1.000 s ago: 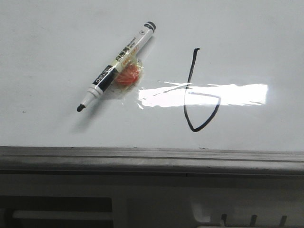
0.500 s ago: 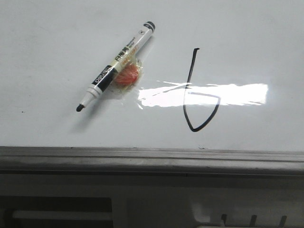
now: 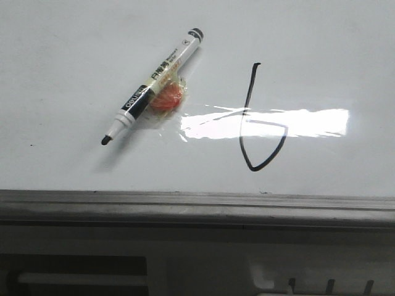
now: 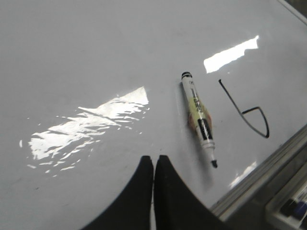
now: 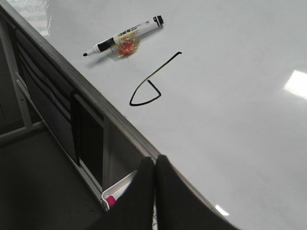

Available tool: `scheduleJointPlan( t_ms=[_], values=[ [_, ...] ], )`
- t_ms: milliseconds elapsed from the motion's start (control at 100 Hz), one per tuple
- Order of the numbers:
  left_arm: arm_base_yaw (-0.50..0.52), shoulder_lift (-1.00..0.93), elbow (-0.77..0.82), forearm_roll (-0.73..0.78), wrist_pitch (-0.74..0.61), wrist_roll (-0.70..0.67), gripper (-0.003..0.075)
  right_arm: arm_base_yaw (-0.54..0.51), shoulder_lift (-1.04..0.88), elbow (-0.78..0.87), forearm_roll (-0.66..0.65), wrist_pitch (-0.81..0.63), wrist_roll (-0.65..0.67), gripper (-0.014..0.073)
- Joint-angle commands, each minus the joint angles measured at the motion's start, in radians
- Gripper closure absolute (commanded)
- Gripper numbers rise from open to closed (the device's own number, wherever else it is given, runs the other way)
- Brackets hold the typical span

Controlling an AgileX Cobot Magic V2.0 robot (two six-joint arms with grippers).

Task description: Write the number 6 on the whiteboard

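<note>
Both closed tools (image 4: 153, 165) (image 5: 154, 165) hang apart from the number 6 (image 3: 259, 126) on the whiteboard (image 3: 62, 74).

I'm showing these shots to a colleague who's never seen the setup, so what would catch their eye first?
Probably the thin black hand-drawn number 6 on the glossy white whiteboard, crossed by a bright strip of light glare. To its left lies an uncapped black-and-white marker pen, resting on a small orange lump in clear wrap. Both wrist views show the left gripper and right gripper shut and holding nothing.
</note>
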Motion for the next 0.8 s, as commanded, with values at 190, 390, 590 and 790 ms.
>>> scheduleJointPlan(
  t_ms=[190, 390, 590, 790],
  values=[
    [0.390, -0.228, 0.063, 0.421, 0.256, -0.527, 0.0739, -0.008, 0.021, -0.020, -0.008, -0.071, 0.002, 0.0647],
    [0.567, -0.253, 0.082, 0.652, 0.289, -0.962, 0.0739, -0.008, 0.021, -0.020, -0.007, -0.071, 0.002, 0.0647],
    [0.581, -0.257, 0.122, 0.836, 0.290, -1.233, 0.0739, -0.008, 0.021, -0.020, -0.006, -0.071, 0.002, 0.0647],
    [0.581, -0.257, 0.189, 0.890, 0.281, -1.362, 0.0739, -0.008, 0.021, -0.020, -0.006, -0.071, 0.002, 0.0647]
  ],
)
